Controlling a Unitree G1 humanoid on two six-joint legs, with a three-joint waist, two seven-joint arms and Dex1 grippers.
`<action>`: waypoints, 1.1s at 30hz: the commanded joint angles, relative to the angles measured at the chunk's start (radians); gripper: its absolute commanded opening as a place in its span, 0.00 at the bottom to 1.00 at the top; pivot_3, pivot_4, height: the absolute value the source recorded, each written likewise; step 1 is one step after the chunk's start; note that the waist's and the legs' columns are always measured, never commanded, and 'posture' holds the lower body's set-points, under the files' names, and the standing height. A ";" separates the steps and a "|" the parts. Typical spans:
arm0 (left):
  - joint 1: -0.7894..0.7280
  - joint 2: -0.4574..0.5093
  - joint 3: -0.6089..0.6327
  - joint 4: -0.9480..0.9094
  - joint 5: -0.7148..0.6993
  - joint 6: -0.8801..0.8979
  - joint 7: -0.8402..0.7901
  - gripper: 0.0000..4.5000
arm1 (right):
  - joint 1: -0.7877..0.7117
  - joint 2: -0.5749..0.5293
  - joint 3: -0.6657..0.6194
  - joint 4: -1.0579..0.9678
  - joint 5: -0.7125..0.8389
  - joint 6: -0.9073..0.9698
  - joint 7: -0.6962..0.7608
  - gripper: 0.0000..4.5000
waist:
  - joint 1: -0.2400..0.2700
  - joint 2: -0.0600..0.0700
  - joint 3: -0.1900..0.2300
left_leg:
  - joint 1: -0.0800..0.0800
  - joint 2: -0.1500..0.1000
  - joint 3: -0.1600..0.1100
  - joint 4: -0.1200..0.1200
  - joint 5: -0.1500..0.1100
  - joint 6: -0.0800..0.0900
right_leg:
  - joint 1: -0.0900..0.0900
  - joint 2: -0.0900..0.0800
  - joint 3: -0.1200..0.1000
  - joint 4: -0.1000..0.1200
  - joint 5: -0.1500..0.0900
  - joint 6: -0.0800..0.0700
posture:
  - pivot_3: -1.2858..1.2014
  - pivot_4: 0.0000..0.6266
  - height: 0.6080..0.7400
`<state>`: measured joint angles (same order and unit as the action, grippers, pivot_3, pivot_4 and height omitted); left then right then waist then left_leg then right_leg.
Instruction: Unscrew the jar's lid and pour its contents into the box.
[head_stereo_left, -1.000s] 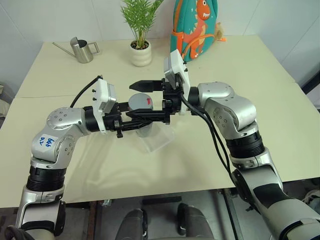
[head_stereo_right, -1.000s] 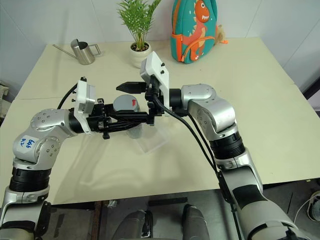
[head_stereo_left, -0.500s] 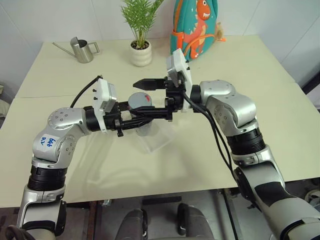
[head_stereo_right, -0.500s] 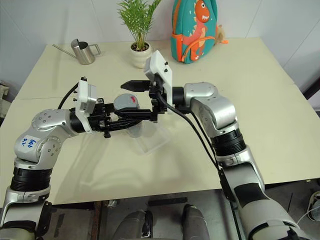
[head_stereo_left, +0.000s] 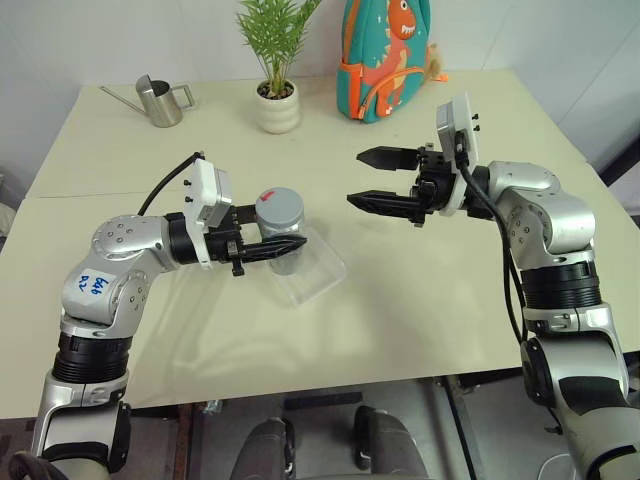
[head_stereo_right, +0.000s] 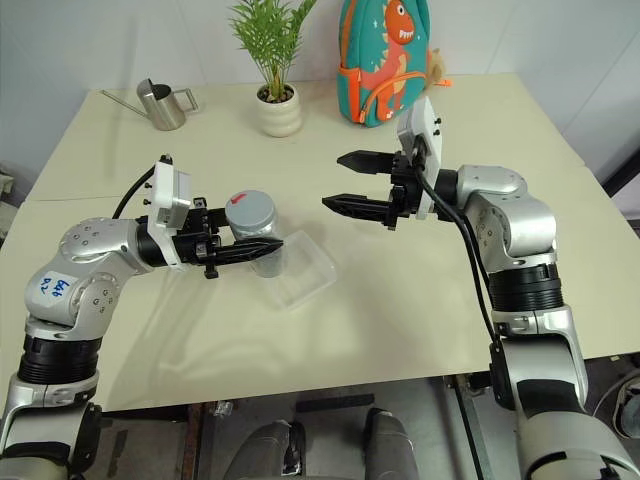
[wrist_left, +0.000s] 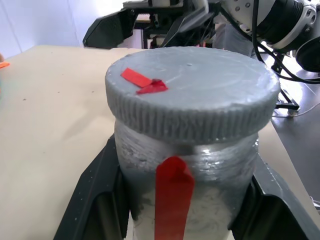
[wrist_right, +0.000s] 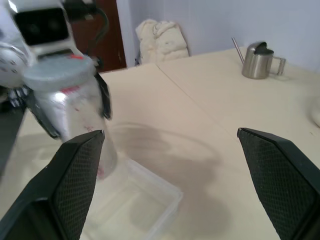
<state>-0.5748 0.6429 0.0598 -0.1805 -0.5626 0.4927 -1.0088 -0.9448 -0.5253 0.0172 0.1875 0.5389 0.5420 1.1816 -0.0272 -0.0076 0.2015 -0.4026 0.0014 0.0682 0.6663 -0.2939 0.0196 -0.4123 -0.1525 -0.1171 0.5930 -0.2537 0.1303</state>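
Jar: silver-grey, red stripe down its side, upright over the near edge of the box, clamped by the left gripper.
Lid: grey, ribbed rim, red mark on top, seated on the jar.
Right gripper: fingers spread wide, empty, well apart from the jar.
Open room: bare table between the grippers and toward the near edge.
Far edge: watering can, potted plant, dinosaur backpack.

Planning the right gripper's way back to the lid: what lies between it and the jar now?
Nothing: in the left eye view only bare table shows between the right gripper and the jar.
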 joint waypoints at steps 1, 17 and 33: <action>-0.003 0.013 0.020 -0.023 -0.008 -0.018 -0.009 0.44 | -0.017 0.042 -0.013 -0.117 0.068 0.039 -0.010 0.99 | -0.001 0.000 0.000 | 0.000 0.000 0.000 0.000 0.000 0.000 | 0.000 0.000 0.000 0.000 0.000 0.000 | 0.52 0.24 1.00; -0.009 -0.008 0.004 -0.028 -0.005 -0.019 -0.003 0.44 | -0.094 0.230 0.144 -0.181 -0.010 0.041 -0.124 0.99 | 0.001 0.000 0.000 | 0.000 0.001 -0.001 0.001 0.000 0.000 | -0.001 0.001 0.001 0.001 0.001 -0.001 | 0.52 0.24 1.00; -0.001 -0.014 0.004 -0.035 -0.008 -0.021 0.008 0.44 | -0.106 0.219 0.146 -0.106 -0.067 0.006 -0.086 0.99 | 0.001 0.000 0.000 | 0.000 0.001 -0.001 0.001 0.000 0.000 | -0.001 0.001 0.001 0.001 0.001 -0.001 | 0.52 0.24 1.00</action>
<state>-0.5752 0.6295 0.0543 -0.1805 -0.5619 0.4912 -0.9970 -1.0330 -0.2938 0.1906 0.0877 0.4704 0.5658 1.0915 -0.0262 -0.0078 0.2013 -0.4026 0.0022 0.0675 0.6671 -0.2939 0.0191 -0.4133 -0.1515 -0.1155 0.5936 -0.2528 0.1288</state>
